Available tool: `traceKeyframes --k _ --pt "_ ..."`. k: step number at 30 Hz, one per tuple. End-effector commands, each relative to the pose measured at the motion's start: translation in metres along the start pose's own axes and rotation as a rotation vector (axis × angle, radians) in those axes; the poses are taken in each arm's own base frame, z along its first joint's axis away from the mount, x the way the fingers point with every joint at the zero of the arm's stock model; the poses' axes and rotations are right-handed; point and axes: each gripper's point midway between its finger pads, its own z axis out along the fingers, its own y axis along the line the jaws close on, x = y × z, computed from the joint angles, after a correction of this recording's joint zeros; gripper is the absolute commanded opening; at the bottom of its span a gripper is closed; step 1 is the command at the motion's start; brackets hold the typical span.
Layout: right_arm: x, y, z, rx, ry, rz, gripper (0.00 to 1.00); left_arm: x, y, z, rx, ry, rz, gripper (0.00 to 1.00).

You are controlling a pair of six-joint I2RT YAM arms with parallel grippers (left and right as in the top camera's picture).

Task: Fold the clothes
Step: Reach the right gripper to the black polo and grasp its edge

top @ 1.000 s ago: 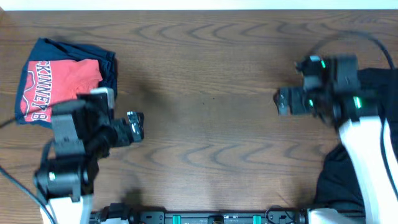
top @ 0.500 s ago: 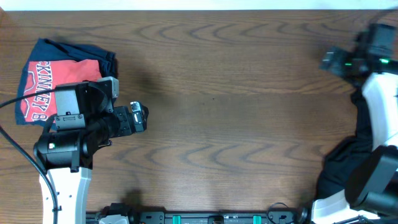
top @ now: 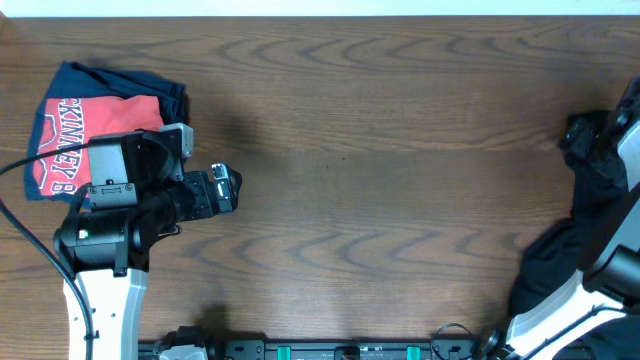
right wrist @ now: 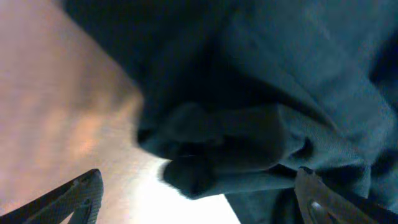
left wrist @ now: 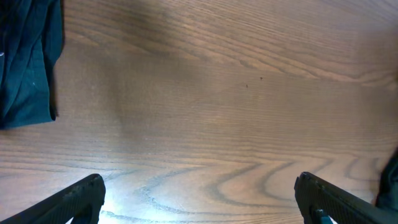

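The clothes, a black shirt (top: 552, 268), lie bunched at the table's right edge, partly under my right arm. In the right wrist view the black shirt (right wrist: 292, 81) fills the upper right, and a rumpled fold of it reaches down toward the wood. My right gripper (right wrist: 199, 200) is open just over that fold, one finger above bare table and the other above cloth. My left gripper (top: 222, 188) hovers at the left, open (left wrist: 199, 202), with only wood between its fingers.
A red T-shirt with white letters (top: 95, 135) lies on a navy folded garment (top: 170, 95) at the back left, beside my left arm. The navy garment's edge (left wrist: 28, 62) shows in the left wrist view. The wooden table (top: 380, 180) spans the middle.
My right arm has swung from right of centre out to the right edge, over the black shirt. The left arm shifted slightly at first and has since held still.
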Motion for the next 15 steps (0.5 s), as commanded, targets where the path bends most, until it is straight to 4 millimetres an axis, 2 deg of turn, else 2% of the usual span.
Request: traceKeyframes --k 1,2,3,4,5,8,11,13,15 --pt "0.004 -0.012 0.019 0.069 0.032 -0.017 0.87 -0.002 -0.005 -0.003 0.017 -0.004 0.000 0.98" --pt "0.006 -0.010 0.023 0.060 0.041 -0.018 0.70 -0.002 -0.005 -0.003 0.016 -0.003 -0.001 0.98" --pt "0.007 -0.004 0.024 0.029 0.046 -0.018 0.37 -0.001 -0.005 -0.003 0.016 -0.001 -0.002 0.98" --pt "0.006 0.003 0.024 -0.006 0.046 -0.017 0.08 -0.001 -0.005 -0.003 0.016 0.002 -0.003 0.98" --pt "0.004 0.014 0.019 -0.068 0.041 -0.016 0.01 0.000 -0.004 -0.003 0.015 0.006 -0.004 0.98" --pt "-0.004 0.052 -0.006 -0.247 0.002 -0.070 0.01 0.001 -0.004 -0.003 0.015 0.009 -0.006 0.98" --pt "-0.008 0.110 -0.057 -0.485 -0.078 -0.218 0.01 0.001 -0.004 -0.003 0.014 0.007 -0.005 0.98" --pt "0.001 0.148 -0.095 -0.610 -0.121 -0.314 0.01 -0.001 -0.005 -0.006 0.016 -0.003 -0.002 0.98" --pt "0.023 0.191 -0.135 -0.717 -0.150 -0.417 0.01 -0.006 -0.008 -0.012 0.019 -0.025 0.007 0.98"
